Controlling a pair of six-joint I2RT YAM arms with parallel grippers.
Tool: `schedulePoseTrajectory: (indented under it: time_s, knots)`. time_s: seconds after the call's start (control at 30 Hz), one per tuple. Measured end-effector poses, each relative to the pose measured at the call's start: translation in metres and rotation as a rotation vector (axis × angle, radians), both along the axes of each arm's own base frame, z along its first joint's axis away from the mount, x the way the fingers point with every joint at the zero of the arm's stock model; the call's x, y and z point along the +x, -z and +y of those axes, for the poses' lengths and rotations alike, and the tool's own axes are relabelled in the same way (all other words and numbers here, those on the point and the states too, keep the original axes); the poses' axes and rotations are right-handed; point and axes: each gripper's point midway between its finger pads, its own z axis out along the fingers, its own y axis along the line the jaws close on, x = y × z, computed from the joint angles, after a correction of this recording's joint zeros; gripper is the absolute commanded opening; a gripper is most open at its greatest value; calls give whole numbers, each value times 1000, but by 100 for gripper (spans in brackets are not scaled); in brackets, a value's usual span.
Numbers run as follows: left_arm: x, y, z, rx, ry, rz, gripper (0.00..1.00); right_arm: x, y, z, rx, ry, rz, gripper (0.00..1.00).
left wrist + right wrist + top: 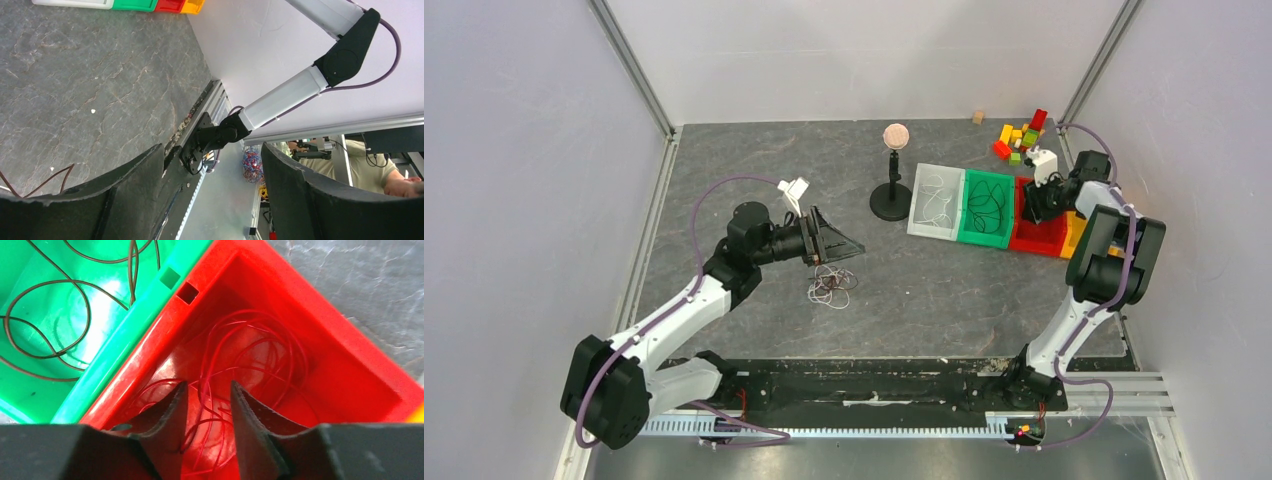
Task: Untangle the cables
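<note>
A: State of left end effector [829, 243]?
B: Jaws wide, nothing in them. It's high above the bench.
A: And right end effector [207, 386]?
B: Narrow gap, down in the red bin [350, 365], red wire [205, 410] running through the gap. Dark wire [132, 270] sits in the green bin [135, 326] next to it.

Glossy plastic red bin [350, 370], smooth-sheathed red cables [206, 390], matt grey table [75, 75].
</note>
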Motion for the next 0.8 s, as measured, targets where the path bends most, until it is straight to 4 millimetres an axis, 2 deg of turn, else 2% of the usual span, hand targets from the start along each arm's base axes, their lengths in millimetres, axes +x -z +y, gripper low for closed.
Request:
schedulePoseTrajectory:
  time_s: [0.17,0.33,0.4,0.53,0.6,0.67,0.73,0.8]
  knots:
    - [0,9,5,35,-7,21,79,-1,-29,0,-18,-7,-31,57]
    - [6,21,23,125,-39,19,82,-9,-72,0,-57,-11,-74,83]
    - [13,24,35,210,-49,-10,82,-15,-88,-1,-77,-11,-81,90]
    - [25,25,57,416,-8,-183,82,-33,-117,12,-70,-24,-67,91]
    - [26,38,69,540,42,-284,79,-42,-135,33,-49,-45,-78,91]
    - [21,59,81,640,104,-322,77,-50,-152,72,-18,-99,-117,91]
    - [13,81,88,699,175,-313,74,-65,-162,133,40,-204,-155,91]
    - [9,100,91,725,212,-266,74,-89,-162,198,124,-335,-164,91]
